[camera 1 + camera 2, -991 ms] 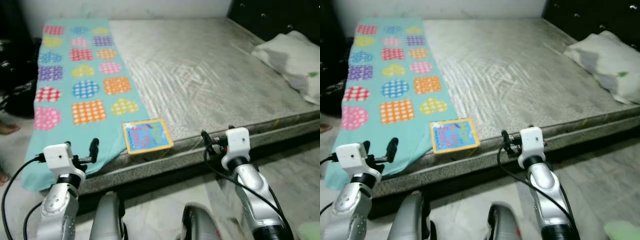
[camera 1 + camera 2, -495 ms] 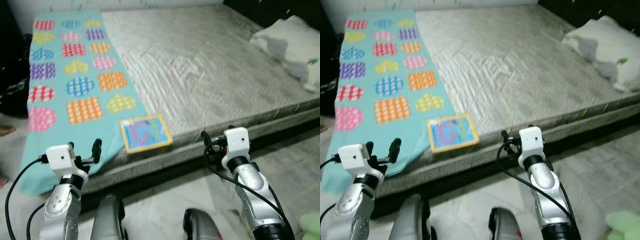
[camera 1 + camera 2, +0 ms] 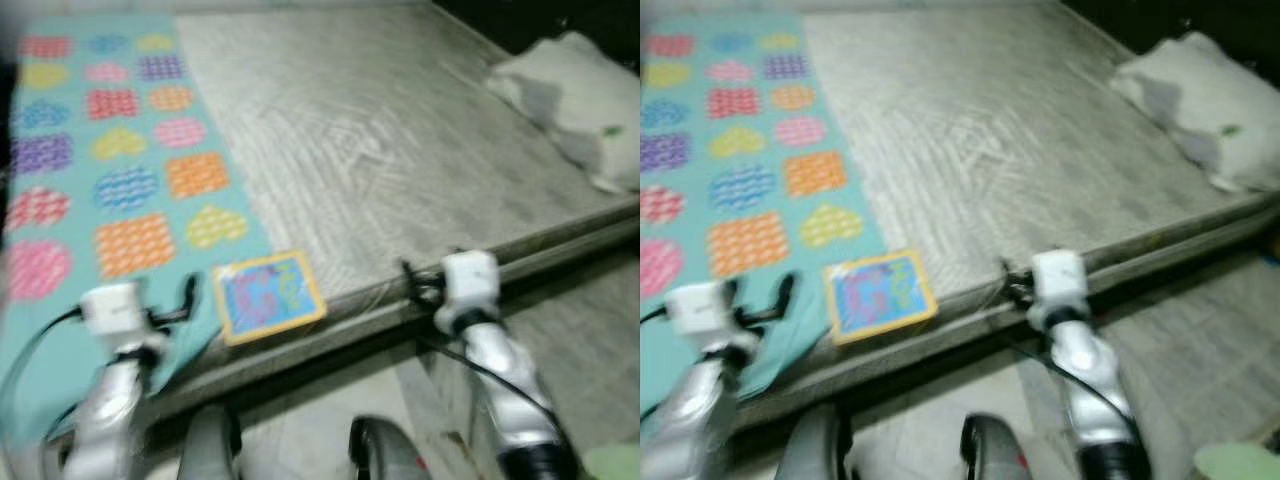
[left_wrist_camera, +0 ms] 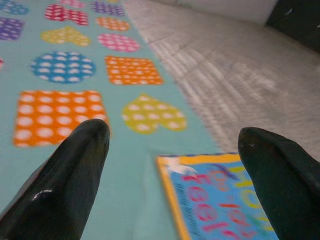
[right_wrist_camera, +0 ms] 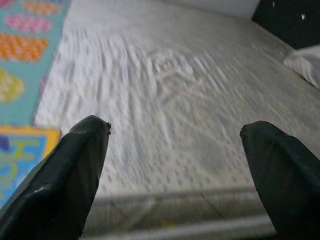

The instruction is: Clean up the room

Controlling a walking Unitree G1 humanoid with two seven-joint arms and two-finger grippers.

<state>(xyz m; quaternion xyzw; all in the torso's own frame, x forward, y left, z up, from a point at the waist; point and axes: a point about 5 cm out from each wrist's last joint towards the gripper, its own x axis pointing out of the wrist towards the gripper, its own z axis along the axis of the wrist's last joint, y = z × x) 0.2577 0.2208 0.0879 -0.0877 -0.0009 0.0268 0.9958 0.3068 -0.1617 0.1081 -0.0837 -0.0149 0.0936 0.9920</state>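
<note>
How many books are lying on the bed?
1. A yellow-bordered blue picture book lies near the front edge of the grey mattress, partly on the teal blanket with coloured shapes. The white pillow might hide more.

A wide bed with a bare grey quilted mattress took up most of the head views, which were blurred. Along its left side lay a turquoise blanket patterned with dotted hearts, squares and circles, draping over the near edge. A yellow-bordered blue book rested at the near edge, partly on the blanket. A pale pillow lay at the far right, against the dark headboard.
</note>
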